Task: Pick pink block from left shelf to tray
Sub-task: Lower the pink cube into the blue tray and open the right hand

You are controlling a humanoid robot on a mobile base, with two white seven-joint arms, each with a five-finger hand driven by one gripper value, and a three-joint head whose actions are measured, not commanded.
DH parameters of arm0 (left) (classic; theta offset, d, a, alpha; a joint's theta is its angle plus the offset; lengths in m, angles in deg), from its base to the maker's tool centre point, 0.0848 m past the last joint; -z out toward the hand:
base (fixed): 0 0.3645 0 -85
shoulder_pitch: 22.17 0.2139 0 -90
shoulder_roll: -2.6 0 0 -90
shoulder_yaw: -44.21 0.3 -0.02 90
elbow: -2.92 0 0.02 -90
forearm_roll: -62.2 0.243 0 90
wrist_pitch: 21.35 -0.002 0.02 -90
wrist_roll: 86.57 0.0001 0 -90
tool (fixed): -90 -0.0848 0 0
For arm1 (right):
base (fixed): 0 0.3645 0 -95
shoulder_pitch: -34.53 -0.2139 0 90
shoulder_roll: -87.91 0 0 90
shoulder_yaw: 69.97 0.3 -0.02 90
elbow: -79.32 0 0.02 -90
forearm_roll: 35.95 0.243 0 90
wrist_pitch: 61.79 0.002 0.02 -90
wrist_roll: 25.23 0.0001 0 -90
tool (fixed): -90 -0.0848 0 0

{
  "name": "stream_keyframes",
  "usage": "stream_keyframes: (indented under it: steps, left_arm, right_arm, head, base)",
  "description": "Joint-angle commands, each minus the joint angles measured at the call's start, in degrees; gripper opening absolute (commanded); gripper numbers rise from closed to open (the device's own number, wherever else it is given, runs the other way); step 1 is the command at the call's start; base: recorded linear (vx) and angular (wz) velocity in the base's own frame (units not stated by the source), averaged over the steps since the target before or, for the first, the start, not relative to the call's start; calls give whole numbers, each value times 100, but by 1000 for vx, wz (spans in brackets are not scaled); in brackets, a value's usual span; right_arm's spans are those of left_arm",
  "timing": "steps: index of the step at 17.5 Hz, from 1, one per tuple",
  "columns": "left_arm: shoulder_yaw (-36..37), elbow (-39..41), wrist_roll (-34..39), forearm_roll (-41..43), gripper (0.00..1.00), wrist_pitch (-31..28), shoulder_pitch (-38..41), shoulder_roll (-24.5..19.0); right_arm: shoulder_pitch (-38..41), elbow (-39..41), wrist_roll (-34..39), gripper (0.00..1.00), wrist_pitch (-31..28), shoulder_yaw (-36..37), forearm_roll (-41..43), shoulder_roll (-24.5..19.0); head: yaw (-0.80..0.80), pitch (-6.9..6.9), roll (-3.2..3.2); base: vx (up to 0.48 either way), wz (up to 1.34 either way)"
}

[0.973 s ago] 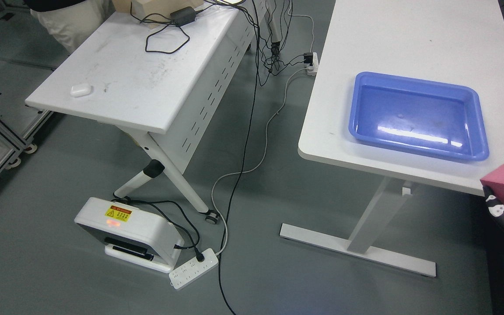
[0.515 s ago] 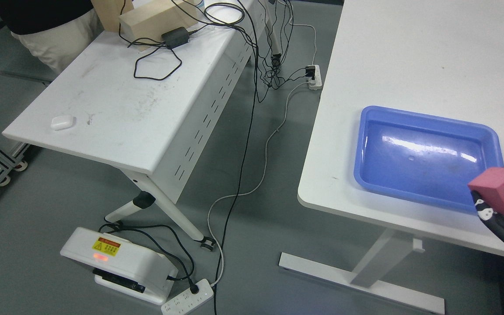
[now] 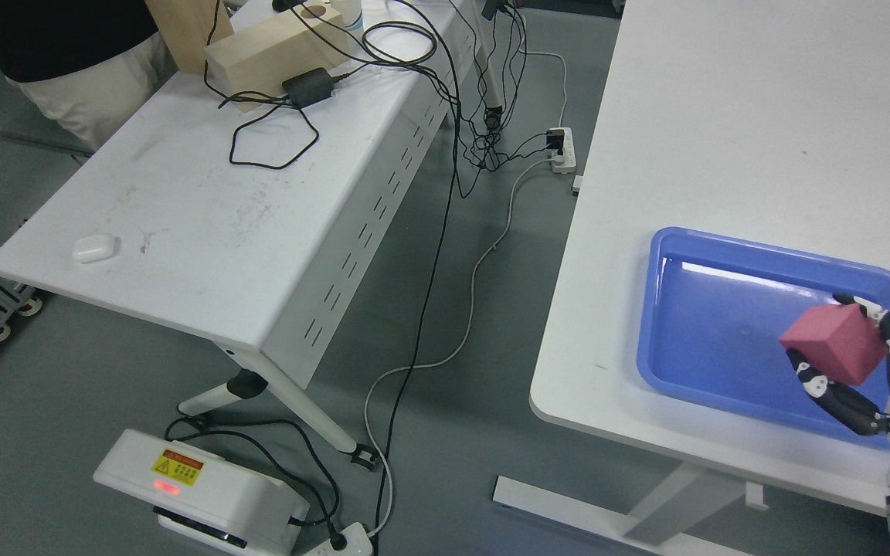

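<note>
Entering at the lower right corner, the right arm's white forearm rises to the right hand (image 3: 862,363), whose fingers (image 3: 831,394) are closed around the pink block (image 3: 833,344). Black fingers run under and along the block's lower left side; another finger shows at its upper right edge. Block is held tilted, one corner pointing left, over the right part of the blue tray (image 3: 711,255). Whether the block touches the tray floor cannot be told from this view. Left arm: not seen.

Tray sits on the near part of the white table (image 3: 723,116) at right, close to the table's front edge, its inside showing only glare streaks apart from the hand and block.

Floor, near left: a white device with a yellow warning label (image 3: 190,486), a red light glowing below the label. A white power strip (image 3: 344,540) lies just beside it at the bottom edge, with a black cable plugged in.

Middle left: a second white table (image 3: 205,216), its top scuffed, with a perforated side panel. A small white case (image 3: 94,247) lies near its front left corner. Black and grey cables trail on the floor between the two tables.

Far: a black power adapter (image 3: 307,86) with looped cable and a pale wooden block (image 3: 267,50) on the left table's back end. A second power strip (image 3: 561,150) lies on the floor between the tables. A person in a dark top and light trousers (image 3: 82,85) stands at the upper left, partly cropped.
</note>
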Motion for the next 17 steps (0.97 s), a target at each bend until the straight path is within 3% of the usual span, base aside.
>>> stream_keyframes:
  steps: [1,4,9,12,17]
  left_arm:
    - [0,0,-4,9,100,5,53,-100]
    - [0,0,-4,9,100,-4,53,-100]
    - [0,0,-4,9,100,5,53,-100]
    - [0,0,-4,9,100,5,53,-100]
    - [0,0,-4,9,100,5,53,-100]
  right_arm:
    - [8,-19,143,7,-195,-549,-32,66]
    - [-19,-28,134,11,-441,-567,-32,66]
    - [-10,-36,55,53,-951,-445,12,22]
    - [-45,-36,46,70,-986,-321,125,-14]
    - [-10,-28,108,87,-1126,-251,1302,39]
  head:
    - [0,0,0]
    - [0,0,0]
    - [0,0,0]
    - [0,0,0]
    - [0,0,0]
  base:
    - [77,21]
    - [64,9]
    - [10,20]
    - [0,0]
    - [0,0]
